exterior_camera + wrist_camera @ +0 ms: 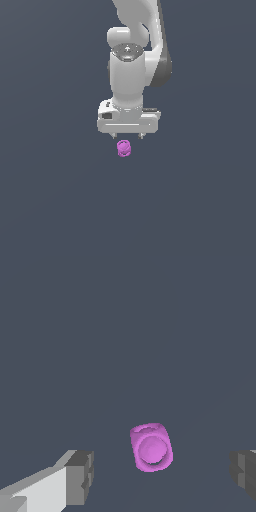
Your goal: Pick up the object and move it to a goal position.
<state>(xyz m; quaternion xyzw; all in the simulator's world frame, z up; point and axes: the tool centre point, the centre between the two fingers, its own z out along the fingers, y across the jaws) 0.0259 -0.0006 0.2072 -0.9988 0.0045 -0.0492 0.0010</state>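
Magenta lattice ball (151, 447) free between wide-open, empty gripper (162, 476) fingers (80, 476), clear of both.

I am watching through two cameras. The exterior view is looking at the Panda arm (131, 75) from in front and somewhat above, far enough off to take in the wrist, the white gripper (127, 135) and a wide stretch of plain grey ground. The wrist view is looking down past the two grey fingertips (80, 477), sitting much nearer the ground. Both views are sharing the magenta lattice ball (124, 148) (151, 447) and the fingertips; I cannot tell the exterior camera's exact height, since the ground is featureless.
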